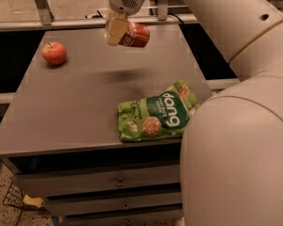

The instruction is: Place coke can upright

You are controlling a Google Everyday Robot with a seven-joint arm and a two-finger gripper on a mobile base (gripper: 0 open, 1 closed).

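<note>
Red aluminium coke can (137, 35) hangs tilted on its side above the far part of the table (75, 107), the gripper (119, 32) clamped on it. Likely light, thin-walled and slick; best held mid-body, gently, to avoid denting.

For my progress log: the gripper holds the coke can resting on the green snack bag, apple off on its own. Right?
No. The camera view shows the gripper holding the coke can in the air over the far side of the table, apart from the green snack bag near the front edge. The apple does sit alone.
</note>
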